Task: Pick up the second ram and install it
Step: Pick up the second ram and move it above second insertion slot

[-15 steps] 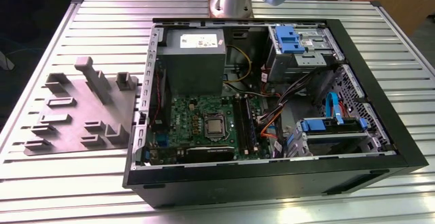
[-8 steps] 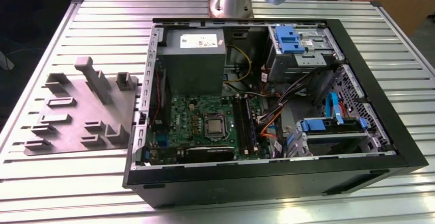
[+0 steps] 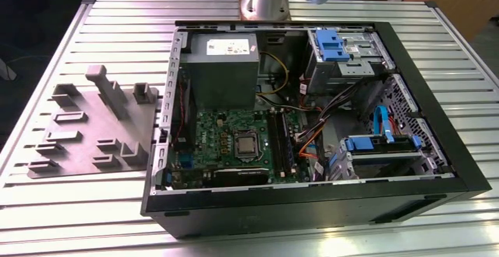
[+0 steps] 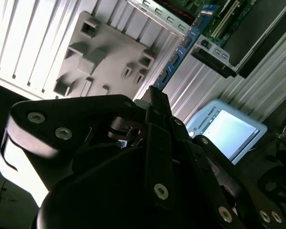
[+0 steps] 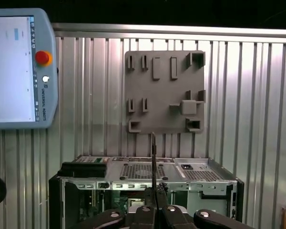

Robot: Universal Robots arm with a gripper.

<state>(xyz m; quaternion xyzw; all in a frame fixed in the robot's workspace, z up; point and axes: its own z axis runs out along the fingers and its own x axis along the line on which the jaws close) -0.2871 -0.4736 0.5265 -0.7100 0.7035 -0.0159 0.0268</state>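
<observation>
- The gripper (image 4: 155, 98) is closed tight, its two dark fingers (image 4: 158, 143) pressed together near the middle of the second ram (image 4: 181, 47).
- The blue stick juts straight out from between the fingertips. Its row of black chips runs away from the hand and its far end hangs free, touching nothing.
- In the first wrist view the gripper (image 5: 155, 193) shows the same hold edge-on. The second ram (image 5: 153, 157) is just a thin dark line rising out of the pinched fingertips.
- Well beyond the stick's far end lies the open computer case (image 5: 148, 174), set on the ribbed metal table (image 5: 257, 95).
- The grey fixture plate (image 5: 164, 90) sits on that table just beside the case, also far out past the fingertips. It is well apart from the stick.
- A teach pendant (image 5: 19, 71) with a lit screen lies off to one side of the hand.
- From the exterior view, the arm (image 3: 265, 0) rises at the far edge of the table (image 3: 47, 52), behind the computer case (image 3: 436, 152).
- Inside the case I can see the green motherboard (image 3: 234, 140) with the grey power-supply box (image 3: 222, 70) next to it.
- The fixture plate (image 3: 93, 122) is on the exterior view's left of the case.
</observation>
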